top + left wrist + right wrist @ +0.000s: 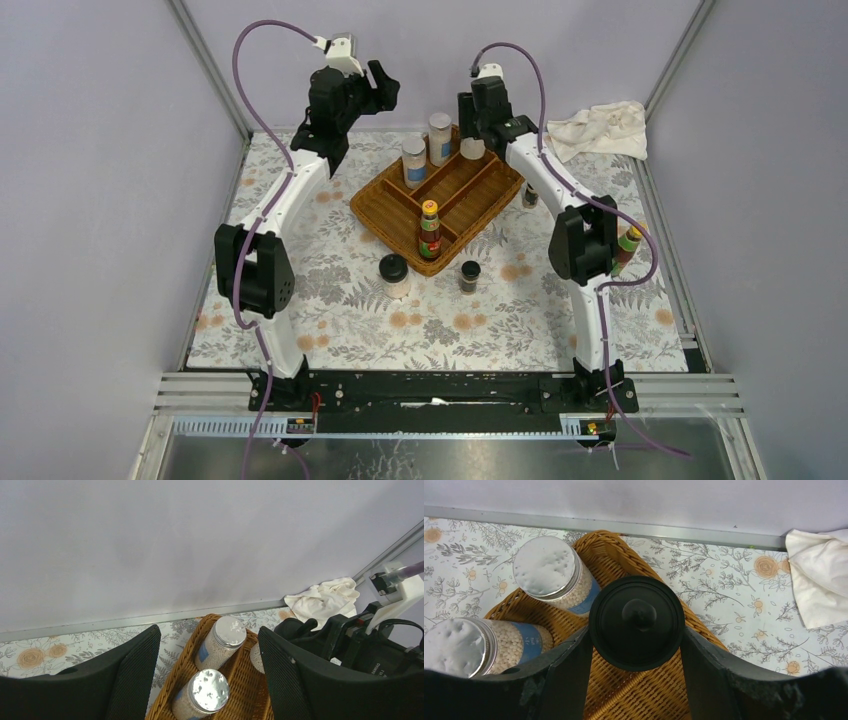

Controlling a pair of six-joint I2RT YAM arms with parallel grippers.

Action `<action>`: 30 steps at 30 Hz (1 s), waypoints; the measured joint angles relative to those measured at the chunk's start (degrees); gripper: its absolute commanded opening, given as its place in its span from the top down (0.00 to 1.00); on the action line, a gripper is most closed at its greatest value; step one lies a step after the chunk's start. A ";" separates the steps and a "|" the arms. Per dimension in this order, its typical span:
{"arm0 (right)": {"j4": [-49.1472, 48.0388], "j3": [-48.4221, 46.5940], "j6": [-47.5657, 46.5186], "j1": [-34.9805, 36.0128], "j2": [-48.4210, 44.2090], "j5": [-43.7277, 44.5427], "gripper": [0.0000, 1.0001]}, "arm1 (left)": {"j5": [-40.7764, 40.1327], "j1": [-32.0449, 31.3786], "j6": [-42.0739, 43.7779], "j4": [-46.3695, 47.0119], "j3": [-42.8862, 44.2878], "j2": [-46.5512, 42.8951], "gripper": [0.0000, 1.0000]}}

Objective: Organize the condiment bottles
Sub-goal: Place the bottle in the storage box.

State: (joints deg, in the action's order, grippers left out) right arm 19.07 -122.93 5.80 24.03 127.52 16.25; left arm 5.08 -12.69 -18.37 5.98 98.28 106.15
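The brown wicker tray [470, 205] holds two white blue-labelled shakers [414, 160] [440, 137] and a red-labelled yellow-capped sauce bottle [430, 230]. My right gripper [472, 148] is shut on a black-lidded white jar [636, 622] over the tray's far right compartment. The shakers also show in the right wrist view [549, 575] [469, 647]. My left gripper [385, 85] is open and empty, raised to the left of the tray's far corner. It looks down on the shakers [222, 640] [202, 695]. Another black-lidded jar [394, 275] and a small dark jar [470, 275] stand on the mat.
A small dark jar [530, 197] stands by the tray's right side, partly behind the right arm. A second red sauce bottle [628, 245] stands at the right. A crumpled white cloth [600, 128] lies at the back right. Walls close in on three sides.
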 measured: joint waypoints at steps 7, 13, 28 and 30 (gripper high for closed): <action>-0.04 0.15 -0.02 0.00 1.01 -0.50 1.00 | 0.02 0.00 -0.17 0.02 -0.07 0.00 0.24; -0.17 0.94 -0.20 0.00 1.49 -0.79 1.00 | 0.04 0.00 -0.20 0.04 -0.28 0.00 0.24; -2.29 4.31 -0.68 0.00 3.91 -2.47 1.00 | 0.09 0.00 -0.26 0.46 -0.44 0.02 0.24; -2.69 4.79 -0.81 -0.02 3.93 -2.49 1.00 | 0.11 0.00 -0.28 0.55 -0.55 0.04 0.24</action>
State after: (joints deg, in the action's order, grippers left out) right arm 16.38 -118.15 4.99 24.01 131.46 13.76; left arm 5.19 -12.69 -18.65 6.52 97.73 106.19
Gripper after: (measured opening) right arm 0.662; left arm 0.760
